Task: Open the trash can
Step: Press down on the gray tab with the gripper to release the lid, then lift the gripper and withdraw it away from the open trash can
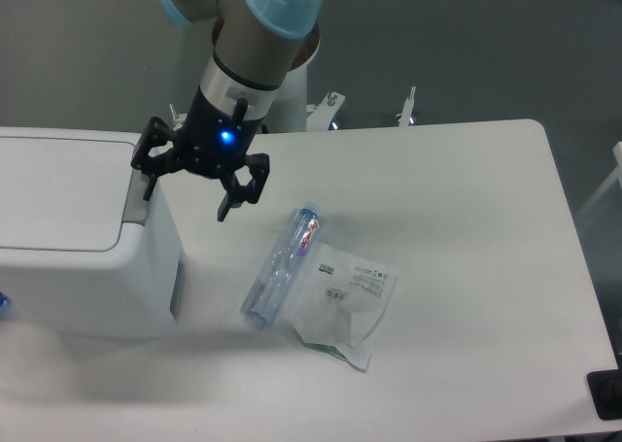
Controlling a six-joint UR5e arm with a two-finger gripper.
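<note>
The trash can is seen left of and below the gripper, lid down, its grey push tab directly under the left finger. The gripper is spread wide, nothing held. The tab is best pressed squarely with one fingertip, descent kept vertical. A plastic bottle and a clear packet lie to the gripper's lower right, well apart from it

No text could be read. The clear plastic bag carried white stickers with dark print too small to make out, and the bottle bore a red and white label, likewise illegible.
</note>
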